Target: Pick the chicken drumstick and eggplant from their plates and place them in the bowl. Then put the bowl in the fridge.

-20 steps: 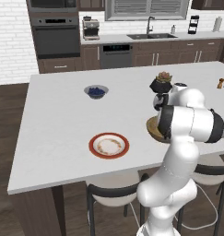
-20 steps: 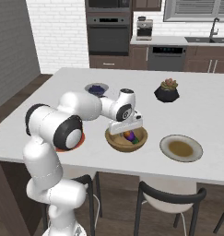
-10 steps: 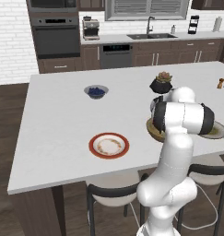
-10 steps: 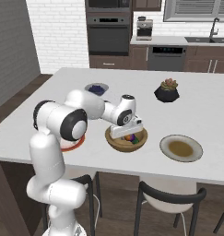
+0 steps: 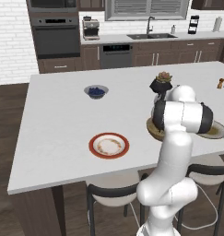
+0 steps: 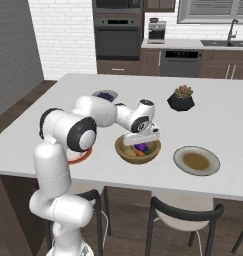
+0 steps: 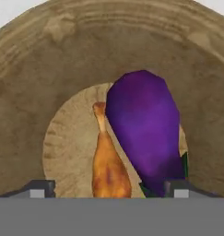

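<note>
The eggplant (image 7: 143,133) now lies loose in the wooden bowl (image 7: 35,73) beside the chicken drumstick (image 7: 109,163), touching it: the pincer (image 7: 106,186), shut on it a second ago, has spread its jaws wide. Both foods are in, so I judge the bowl, on the bench (image 6: 68,95) directly under the pincer, goes to the fridge next.

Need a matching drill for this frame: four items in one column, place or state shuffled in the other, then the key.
Things:
1. eggplant
2. red-rimmed plate
3. grey-green plate
4. gripper

Place or state:
A. bare, beside the wooden bowl, on the plant pot's side
B. in the wooden bowl, next to the chicken drumstick
C. open, just above the bowl
D. bare, near the counter's front edge

Pairs: 1-B, 2-D, 3-A, 4-C
</note>
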Motion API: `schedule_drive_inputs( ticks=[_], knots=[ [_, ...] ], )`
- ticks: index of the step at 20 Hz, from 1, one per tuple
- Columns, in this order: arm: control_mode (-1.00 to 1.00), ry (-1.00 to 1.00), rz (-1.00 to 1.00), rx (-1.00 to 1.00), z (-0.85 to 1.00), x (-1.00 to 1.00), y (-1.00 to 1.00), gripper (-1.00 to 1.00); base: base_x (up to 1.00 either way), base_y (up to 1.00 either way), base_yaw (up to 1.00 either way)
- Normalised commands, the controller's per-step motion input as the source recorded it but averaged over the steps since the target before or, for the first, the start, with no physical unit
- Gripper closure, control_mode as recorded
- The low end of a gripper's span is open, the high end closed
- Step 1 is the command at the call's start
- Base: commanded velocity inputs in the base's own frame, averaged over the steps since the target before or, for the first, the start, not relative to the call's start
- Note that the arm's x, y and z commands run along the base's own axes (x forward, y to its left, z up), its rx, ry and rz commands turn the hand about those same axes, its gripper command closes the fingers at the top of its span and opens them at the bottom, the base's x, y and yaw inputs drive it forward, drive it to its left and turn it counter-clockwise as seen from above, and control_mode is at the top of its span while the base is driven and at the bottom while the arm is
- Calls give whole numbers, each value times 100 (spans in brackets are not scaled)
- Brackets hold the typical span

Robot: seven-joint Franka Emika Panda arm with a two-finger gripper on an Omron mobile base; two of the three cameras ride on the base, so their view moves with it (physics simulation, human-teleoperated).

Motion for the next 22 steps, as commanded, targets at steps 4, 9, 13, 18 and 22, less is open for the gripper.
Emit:
schedule_drive_inputs(
  ticks=[4,9,13,18,22],
  knots=[
    [-100,-6,-24,13,56,-67,-3,-100,0,0,0],
    [-100,0,-52,7,45,-61,0,-100,0,0,0],
    [-100,3,-73,0,15,-47,0,-100,0,0,0],
    [-100,4,-72,0,1,-53,4,-100,0,0,0],
    [-100,5,-80,14,8,-33,3,-100,0,0,0]
  ],
)
